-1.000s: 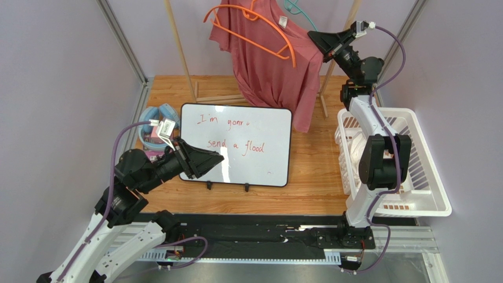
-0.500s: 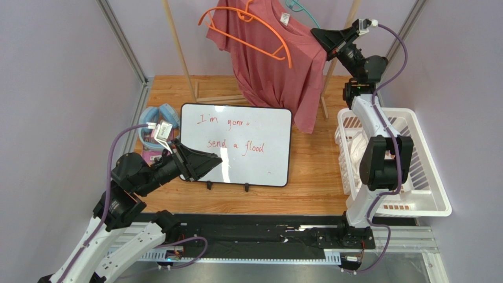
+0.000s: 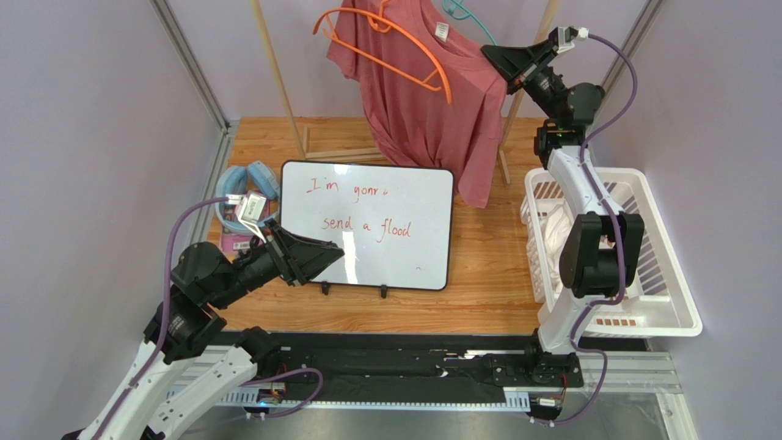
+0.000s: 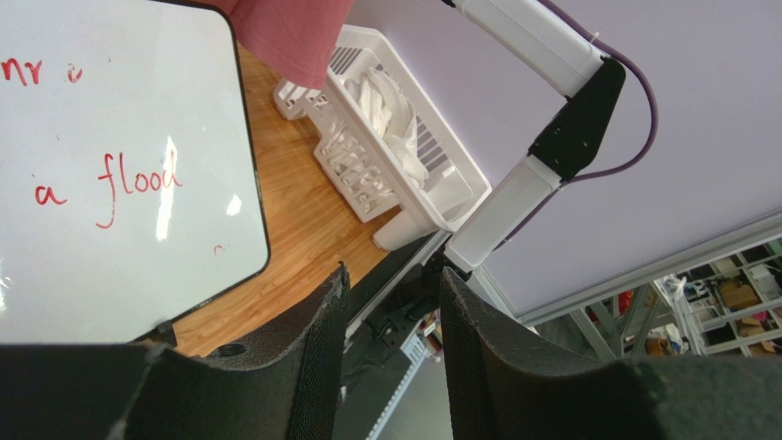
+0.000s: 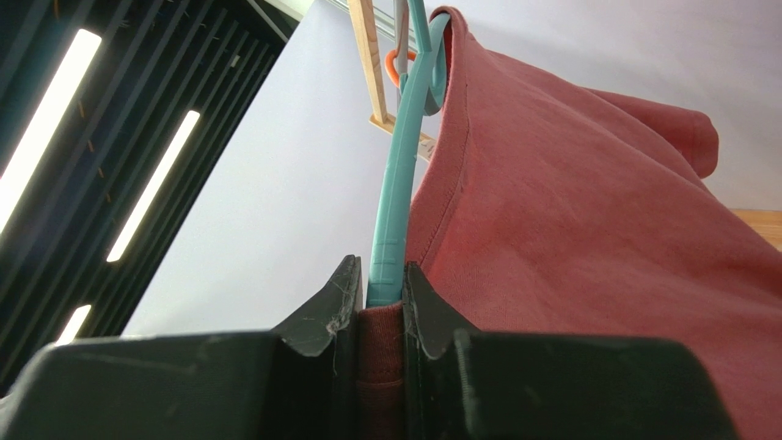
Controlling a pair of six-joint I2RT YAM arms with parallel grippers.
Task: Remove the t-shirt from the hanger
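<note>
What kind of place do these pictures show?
Probably a robotics lab work cell: plain panel walls enclose a wooden table, with staged props: a hanging t-shirt, a whiteboard and a white basket.

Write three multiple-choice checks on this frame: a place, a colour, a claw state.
1. Where is the white basket? A. the table's right side B. its left side C. its middle
2. What colour is the hanger in the right claw? A. orange B. white C. teal
3. The left claw is: A. shut on cloth B. open, empty C. out of view
Key: 1 A, it stands at the wood's right edge. 2 C, teal plastic is pinched in it. 3 B, it gapes around nothing.
</note>
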